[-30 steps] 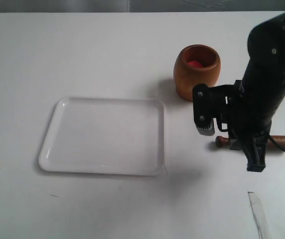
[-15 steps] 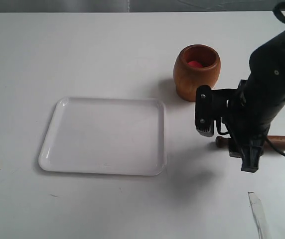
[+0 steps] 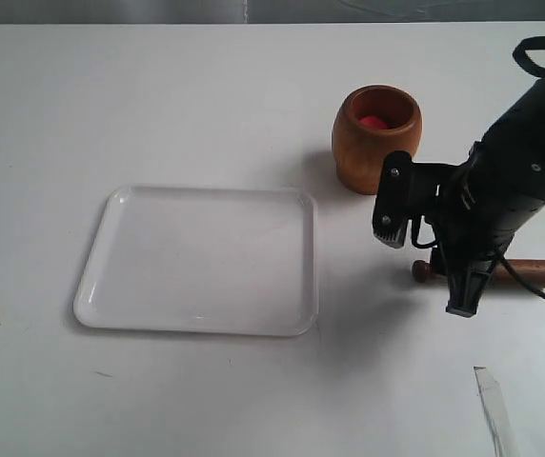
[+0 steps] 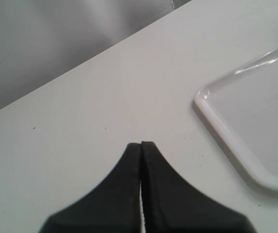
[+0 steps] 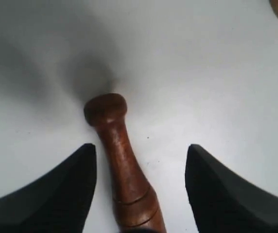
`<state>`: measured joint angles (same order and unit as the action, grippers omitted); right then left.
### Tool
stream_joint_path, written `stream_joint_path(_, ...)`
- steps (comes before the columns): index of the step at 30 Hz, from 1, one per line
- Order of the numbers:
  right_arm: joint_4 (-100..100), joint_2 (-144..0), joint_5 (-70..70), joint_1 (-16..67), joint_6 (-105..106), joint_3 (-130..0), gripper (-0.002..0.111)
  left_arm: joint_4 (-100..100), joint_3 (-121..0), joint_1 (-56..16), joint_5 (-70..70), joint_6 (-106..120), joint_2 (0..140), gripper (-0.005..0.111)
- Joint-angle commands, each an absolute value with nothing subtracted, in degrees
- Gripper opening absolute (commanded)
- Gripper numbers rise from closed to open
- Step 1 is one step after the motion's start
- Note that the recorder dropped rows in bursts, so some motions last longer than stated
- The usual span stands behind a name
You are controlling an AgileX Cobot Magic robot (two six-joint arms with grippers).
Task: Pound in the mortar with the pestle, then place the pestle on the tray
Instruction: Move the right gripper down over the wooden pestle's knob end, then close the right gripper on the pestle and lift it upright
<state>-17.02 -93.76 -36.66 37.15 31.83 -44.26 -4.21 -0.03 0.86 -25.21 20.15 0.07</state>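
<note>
The brown wooden mortar (image 3: 376, 136) stands upright at the back right, something red inside it. In front of it the dark reddish-brown pestle (image 3: 530, 273) lies flat on the table, knob end (image 5: 105, 108) toward the tray. My right gripper (image 5: 141, 155) is open and low over the pestle (image 5: 124, 170), one finger on each side, neither touching it. The right arm (image 3: 501, 200) hides the pestle's middle in the exterior view. The white tray (image 3: 199, 259) lies empty at centre left. My left gripper (image 4: 141, 145) is shut on nothing, above bare table beside a tray corner (image 4: 212, 109).
A pale strip (image 3: 494, 409) lies on the white table near the front right edge. A black cable (image 3: 539, 48) loops above the right arm. The table's far edge meets a grey backdrop (image 4: 56, 39).
The right arm has tilted and its gripper has come down toward the table, straddling the pestle. The pestle, mortar and tray have not moved.
</note>
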Motion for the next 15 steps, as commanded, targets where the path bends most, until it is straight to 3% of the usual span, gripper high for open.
stream_joint_path(1, -16.0, -93.6, -36.7, 37.1, 30.8, -44.0, 0.051, -3.8, 0.0, 0.4, -25.0, 19.7, 0.0, 0.0)
stream_joint_path(11, -16.6, -99.0, -36.5, 37.1, 31.0, -44.1, 0.051, -3.8, 0.0, 0.4, -25.0, 19.7, 0.0, 0.0)
stream_joint_path(13, -16.6, -99.1, -35.1, 37.1, 31.0, -44.1, 0.044, -3.8, 0.0, 0.4, -25.0, 19.7, 0.0, 0.0)
stream_joint_path(15, -18.4, -99.1, -34.5, 37.1, 31.0, -44.1, 0.025, -3.8, 0.0, 0.4, -25.0, 19.7, 0.0, 0.0)
